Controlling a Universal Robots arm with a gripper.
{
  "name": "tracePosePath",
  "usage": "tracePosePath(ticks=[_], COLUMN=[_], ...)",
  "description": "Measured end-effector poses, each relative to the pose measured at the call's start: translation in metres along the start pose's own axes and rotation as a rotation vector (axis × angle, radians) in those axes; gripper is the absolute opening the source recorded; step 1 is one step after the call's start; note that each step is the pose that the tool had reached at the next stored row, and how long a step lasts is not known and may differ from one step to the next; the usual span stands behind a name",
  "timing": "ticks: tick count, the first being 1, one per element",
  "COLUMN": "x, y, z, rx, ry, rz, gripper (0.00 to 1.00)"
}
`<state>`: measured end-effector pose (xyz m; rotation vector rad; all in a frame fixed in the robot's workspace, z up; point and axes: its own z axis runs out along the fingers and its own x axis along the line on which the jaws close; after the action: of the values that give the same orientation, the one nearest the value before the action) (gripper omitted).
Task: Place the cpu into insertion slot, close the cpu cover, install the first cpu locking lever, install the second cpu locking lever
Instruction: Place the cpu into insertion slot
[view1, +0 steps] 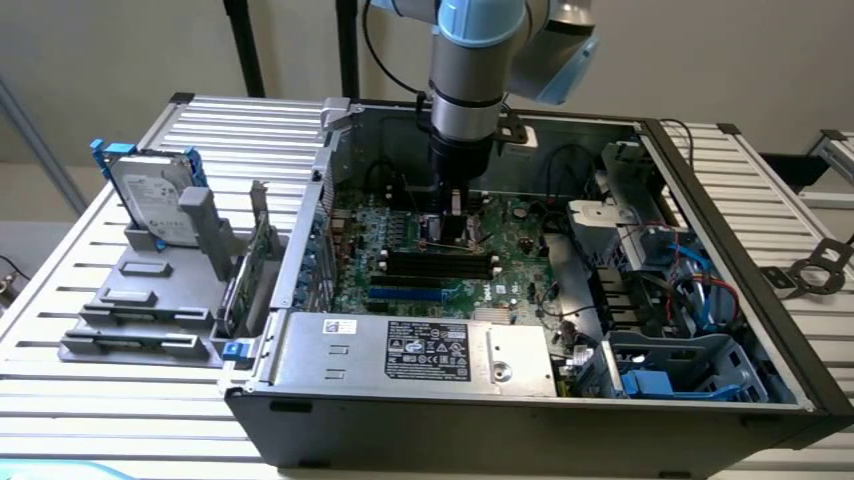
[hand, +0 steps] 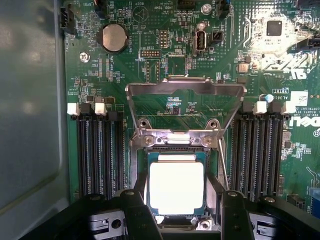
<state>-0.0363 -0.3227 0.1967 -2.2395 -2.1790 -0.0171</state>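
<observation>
The gripper (hand: 182, 212) hangs low over the green motherboard (hand: 150, 30), jaws wide apart, one finger on either side of the cpu (hand: 176, 187). The chip lies in the insertion slot (hand: 175, 151) with the cpu cover (hand: 185, 89) swung open just beside it.

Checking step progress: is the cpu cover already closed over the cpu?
No, the cpu cover is swung open, leaving the top of the cpu uncovered.
</observation>
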Motion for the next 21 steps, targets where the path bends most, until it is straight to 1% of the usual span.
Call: tracePosePath(ticks=[3, 7, 15, 16, 18, 19, 21], x=[0.0001, 0.0, 0.0, 0.0, 0.0, 0.0, 0.0], y=[0.0, 0.0001, 0.0, -0.0001, 0.0, 0.0, 0.0001], z=[0.0001, 0.0, 0.0, 0.0, 0.0, 0.0, -0.0002], rx=[-0.0007, -0.0006, -0.0004, -0.0001, -0.0006, -0.0006, -0.0006], ry=[-0.0025, -0.0047, -0.005, -0.0051, -0.005, -0.005, -0.0049], rz=[0.017, 0.023, 0.023, 0.024, 0.024, 0.023, 0.023], gripper=[0.55, 0.55, 0.55, 0.56, 0.56, 0.62, 0.62])
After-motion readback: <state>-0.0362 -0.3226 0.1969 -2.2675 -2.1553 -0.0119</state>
